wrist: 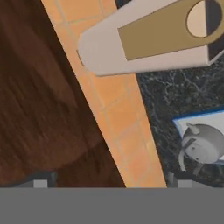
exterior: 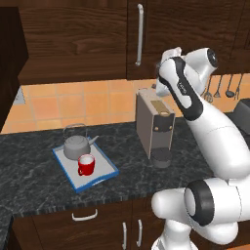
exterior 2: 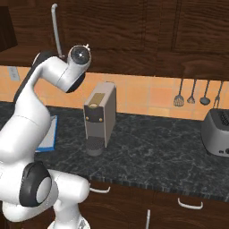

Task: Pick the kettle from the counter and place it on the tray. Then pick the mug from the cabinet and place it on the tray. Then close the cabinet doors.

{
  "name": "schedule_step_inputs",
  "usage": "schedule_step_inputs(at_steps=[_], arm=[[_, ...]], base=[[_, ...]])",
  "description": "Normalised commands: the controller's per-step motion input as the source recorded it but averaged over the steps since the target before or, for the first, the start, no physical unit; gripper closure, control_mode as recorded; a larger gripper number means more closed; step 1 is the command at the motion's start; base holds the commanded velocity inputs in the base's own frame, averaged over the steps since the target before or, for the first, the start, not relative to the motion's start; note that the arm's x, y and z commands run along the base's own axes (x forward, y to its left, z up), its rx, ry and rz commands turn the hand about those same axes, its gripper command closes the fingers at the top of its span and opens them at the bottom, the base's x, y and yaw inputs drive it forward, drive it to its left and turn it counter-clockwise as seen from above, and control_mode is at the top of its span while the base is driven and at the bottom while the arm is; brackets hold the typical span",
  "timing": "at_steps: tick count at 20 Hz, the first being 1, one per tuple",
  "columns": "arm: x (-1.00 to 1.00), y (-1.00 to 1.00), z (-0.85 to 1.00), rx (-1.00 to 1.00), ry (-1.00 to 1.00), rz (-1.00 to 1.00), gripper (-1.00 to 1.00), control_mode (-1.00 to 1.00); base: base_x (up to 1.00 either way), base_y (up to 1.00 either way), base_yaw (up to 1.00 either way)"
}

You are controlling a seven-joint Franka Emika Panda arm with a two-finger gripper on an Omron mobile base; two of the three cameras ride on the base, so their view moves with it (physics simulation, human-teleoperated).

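Already on the tray [exterior: 73, 181], the kettle [exterior: 75, 146] sits at the far end and the red mug [exterior: 86, 165] stands just in front of it, nearly touching. That blue-rimmed tray lies on the dark marbled counter [exterior: 29, 171], left of the tall coffee machine [exterior: 154, 128]. Above, the cabinet doors [exterior: 97, 34] look closed, a silver bar handle [exterior: 140, 34] running down one of them. High beside the cabinet's underside, over the coffee machine, the gripper [exterior: 163, 63] holds nothing, its fingers spread wide apart. A toaster [exterior 2: 217, 132] stands far right.
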Motion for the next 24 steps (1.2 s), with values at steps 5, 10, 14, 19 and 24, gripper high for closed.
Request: schedule_step_inputs(at_steps=[5,10,14,19,24], arm=[[0.72,0.14,-0.10,-0.04,0.00,-0.22,-1.00,-1.00],[0.52,0.07,-0.40,-0.03,0.09,-0.16,-1.00,-1.00],[0.26,0.07,-0.93,-0.11,0.31,-0.03,-1.00,-1.00],[-0.20,0.04,-0.93,-0.12,0.15,0.00,-1.00,-1.00],[-0.80,0.27,-0.01,-0.08,0.02,0.01,-1.00,-1.00]], base=[[0.00,0.00,0.00],[0.00,0.00,0.00],[0.00,0.00,0.00],[0.00,0.00,0.00],[0.00,0.00,0.00]])
